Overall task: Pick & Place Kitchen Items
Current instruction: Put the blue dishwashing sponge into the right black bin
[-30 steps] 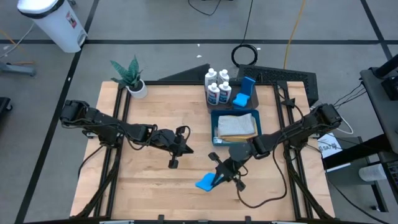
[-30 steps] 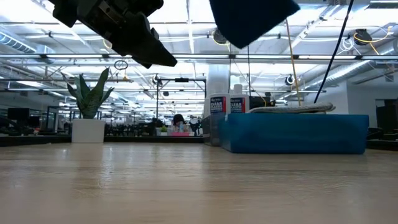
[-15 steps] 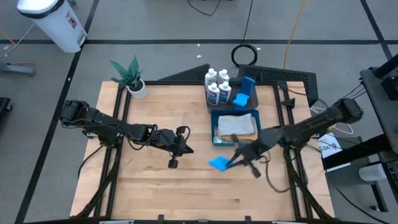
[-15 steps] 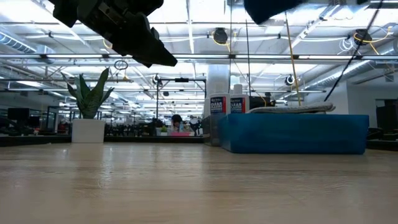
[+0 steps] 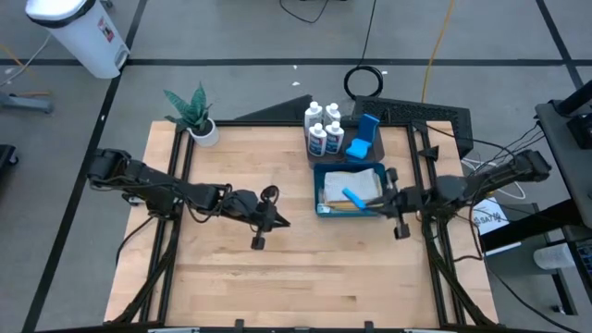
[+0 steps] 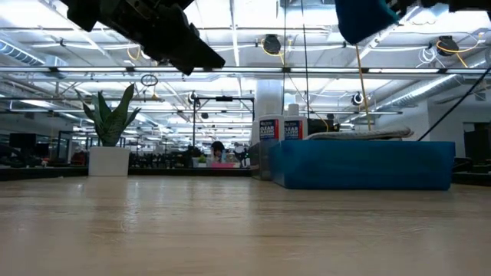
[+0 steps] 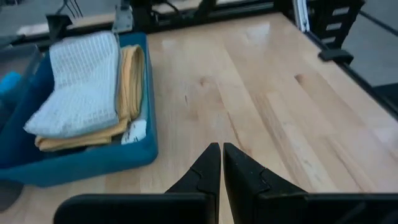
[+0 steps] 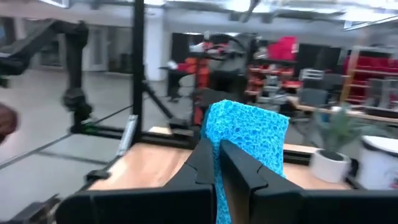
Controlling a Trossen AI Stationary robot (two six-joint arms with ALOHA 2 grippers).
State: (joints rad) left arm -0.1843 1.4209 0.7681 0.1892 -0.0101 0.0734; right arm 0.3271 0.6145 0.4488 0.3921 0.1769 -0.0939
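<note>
My right gripper (image 5: 372, 197) is shut on a bright blue sponge (image 5: 352, 196), held in the air over the blue bin (image 5: 319, 181) at the table's right. The sponge also shows in the right wrist view (image 8: 249, 146) and at the top of the low view (image 6: 365, 17). The bin holds a folded grey cloth (image 7: 81, 84) lying on an orange one (image 7: 132, 78). Four white bottles with blue labels (image 5: 324, 128) stand behind the bin, next to more blue sponges (image 5: 365, 139). My left gripper (image 7: 222, 152) is shut and empty above the table's middle (image 5: 270, 215). My right gripper pinches the sponge between its two fingers (image 8: 239, 168), which lie on its two broad faces at the end nearest the wrist (image 8: 217, 186). The fingers come about level from the table's right. The sponge sticks out past the fingertips, lifted clear above the bin.
A potted green plant (image 5: 196, 116) stands at the table's far left corner. A dark tray (image 5: 421, 116) lies behind the far right corner. Bare wood (image 5: 277, 277) spreads over the near half of the table.
My right gripper has carried the blue sponge from well over the table's near middle up and toward the far right, to above the bin. It has tipped from slanting down to about level. The sponge has stayed in the hold.
</note>
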